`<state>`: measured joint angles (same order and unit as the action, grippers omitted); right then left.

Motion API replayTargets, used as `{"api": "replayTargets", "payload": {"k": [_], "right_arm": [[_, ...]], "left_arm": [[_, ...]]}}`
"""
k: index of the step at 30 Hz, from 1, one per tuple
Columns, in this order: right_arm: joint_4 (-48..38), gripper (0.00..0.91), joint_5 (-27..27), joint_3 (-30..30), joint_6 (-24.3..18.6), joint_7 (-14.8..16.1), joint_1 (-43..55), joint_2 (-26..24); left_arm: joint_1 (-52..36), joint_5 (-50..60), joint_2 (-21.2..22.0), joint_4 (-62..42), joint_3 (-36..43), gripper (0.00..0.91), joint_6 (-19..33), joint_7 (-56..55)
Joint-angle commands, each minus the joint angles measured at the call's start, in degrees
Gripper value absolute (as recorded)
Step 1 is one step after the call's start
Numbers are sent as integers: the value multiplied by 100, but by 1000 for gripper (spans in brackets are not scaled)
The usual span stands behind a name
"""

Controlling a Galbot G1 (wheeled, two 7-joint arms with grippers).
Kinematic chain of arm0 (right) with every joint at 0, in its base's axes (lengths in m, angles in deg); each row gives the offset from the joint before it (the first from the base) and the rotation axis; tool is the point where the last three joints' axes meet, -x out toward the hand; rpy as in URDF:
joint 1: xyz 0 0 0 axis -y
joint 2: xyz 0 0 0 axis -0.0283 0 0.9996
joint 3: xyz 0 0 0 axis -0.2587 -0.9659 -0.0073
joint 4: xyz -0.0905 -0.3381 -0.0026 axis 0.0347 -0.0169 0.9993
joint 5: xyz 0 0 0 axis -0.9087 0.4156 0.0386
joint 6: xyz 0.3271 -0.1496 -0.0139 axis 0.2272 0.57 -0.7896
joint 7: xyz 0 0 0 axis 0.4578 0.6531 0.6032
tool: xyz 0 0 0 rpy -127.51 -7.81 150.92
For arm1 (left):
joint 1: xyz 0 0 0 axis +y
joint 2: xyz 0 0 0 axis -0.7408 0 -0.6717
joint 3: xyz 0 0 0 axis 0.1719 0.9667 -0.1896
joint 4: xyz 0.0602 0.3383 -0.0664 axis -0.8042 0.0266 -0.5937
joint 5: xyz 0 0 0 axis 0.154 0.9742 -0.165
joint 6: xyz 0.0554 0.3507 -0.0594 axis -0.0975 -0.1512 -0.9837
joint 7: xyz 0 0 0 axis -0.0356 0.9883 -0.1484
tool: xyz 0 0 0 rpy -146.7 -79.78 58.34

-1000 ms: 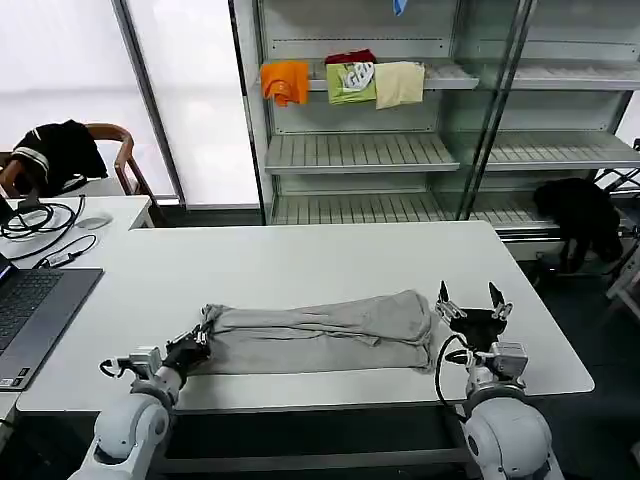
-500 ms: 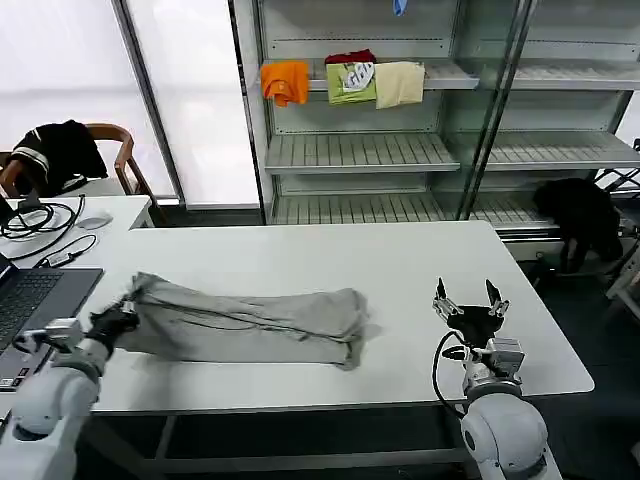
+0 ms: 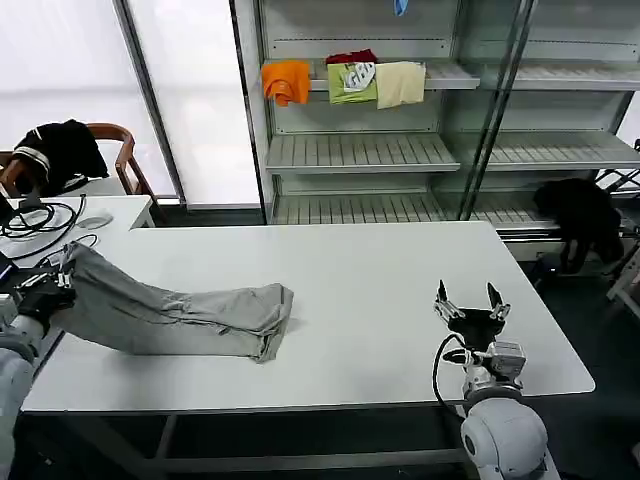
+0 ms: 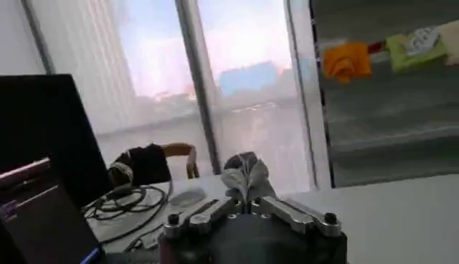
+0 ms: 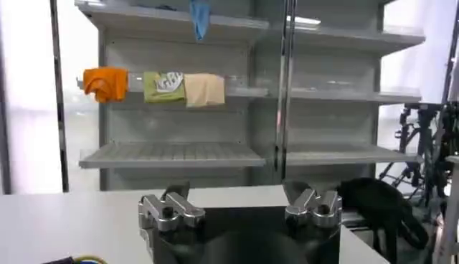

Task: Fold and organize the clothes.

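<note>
My left end effector [image 3: 45, 292] pinches the light grey cotton T-shirt [image 3: 180, 310] at the white desk [image 3: 380, 290] edge; my right end effector [image 3: 470, 297] hovers open.

Bare white table [image 3: 400, 270] from 12 to 3 o'clock, passable, grey T-shirt [image 3: 170, 315] blocking 9 o'clock, laptop [image 4: 36, 172] and cables [image 3: 35, 222] crowding the 10 o'clock edge, shelving [image 3: 400, 150] beyond 12 o'clock

left hand [image 3: 45, 292] | dragged grey T-shirt [image 3: 175, 315] farther left | shirt end now lifted off table edge
</note>
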<state>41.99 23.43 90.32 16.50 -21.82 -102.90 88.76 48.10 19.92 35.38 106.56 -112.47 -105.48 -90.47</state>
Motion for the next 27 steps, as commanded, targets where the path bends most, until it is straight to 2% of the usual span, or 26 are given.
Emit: {"api": "replayTargets", "payload": {"k": [1,9,27], "right_arm": [[-19,907,-2,104,-86,-29,-208,30],[-12,907,17,185,-113,-22,-286,151],[-210,907,101,128,-244,-49,-442,384]], "left_arm": [[130,388,375,1258,1603,10,-162,-228],[-147,484,571,1029,2560,10,-252,-368],[-798,130,763,996,3346,10,-518,-626]]}}
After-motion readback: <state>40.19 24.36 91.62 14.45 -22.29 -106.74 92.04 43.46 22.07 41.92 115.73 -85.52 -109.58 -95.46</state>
